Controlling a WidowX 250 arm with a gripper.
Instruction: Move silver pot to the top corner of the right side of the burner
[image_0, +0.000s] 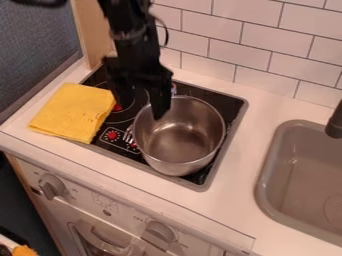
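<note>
On the black stovetop, tiles behind.

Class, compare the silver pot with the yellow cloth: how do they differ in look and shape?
The pot is shiny, silver metal; the cloth is matte and yellow. The pot is round, deep and hollow, while the cloth is flat and roughly rectangular. Both rest at least partly on the black stove top.

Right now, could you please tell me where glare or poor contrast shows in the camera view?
Camera view: soft highlights streak the inside of the pot; a small glint shows in the sink; the black gripper partly blends into the dark burner.
</note>
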